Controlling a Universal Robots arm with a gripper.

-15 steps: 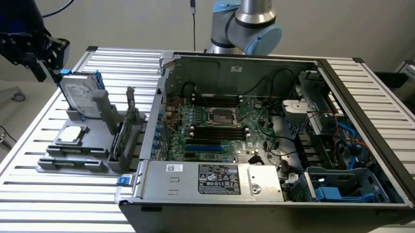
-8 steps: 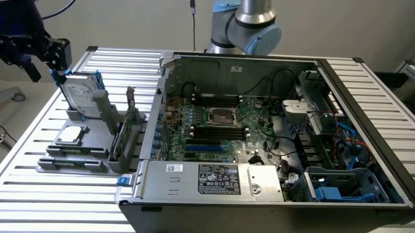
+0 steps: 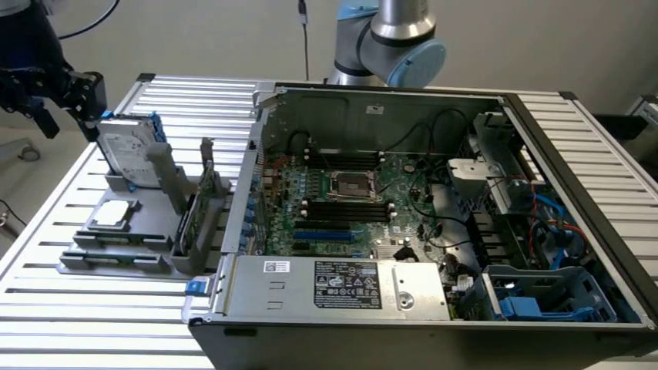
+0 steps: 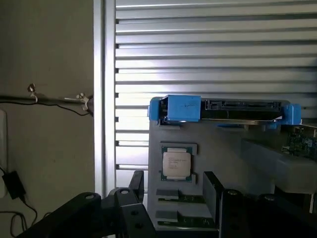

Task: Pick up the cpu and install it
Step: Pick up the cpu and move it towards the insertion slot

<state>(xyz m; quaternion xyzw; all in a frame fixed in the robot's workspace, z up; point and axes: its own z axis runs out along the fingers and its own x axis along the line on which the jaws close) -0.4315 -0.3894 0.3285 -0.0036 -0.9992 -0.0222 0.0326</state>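
The cpu (image 3: 113, 214) (image 4: 177, 164), a small square chip with a pale metal lid, lies flat in a recess of the grey parts holder (image 3: 154, 239) at the exterior view's left. My gripper (image 3: 62, 108) (image 4: 174, 181) hangs high above the holder, on the near side of the upright hard drive (image 3: 132, 150), well clear of the chip. In the wrist view its two black fingers (image 4: 136, 186) stand wide apart on either side of the chip's image, open with nothing between them. The dark socket (image 3: 350, 183) sits in the middle of the motherboard inside the open computer case.
The hard drive with blue brackets (image 4: 223, 110) stands in the holder just beyond the cpu. Upright cards (image 3: 206, 193) rise from the holder's case-side edge. The open case (image 3: 575, 154) fills the exterior view's right, power supply (image 3: 340, 285) in front. Slatted metal table (image 3: 92, 324) underneath.
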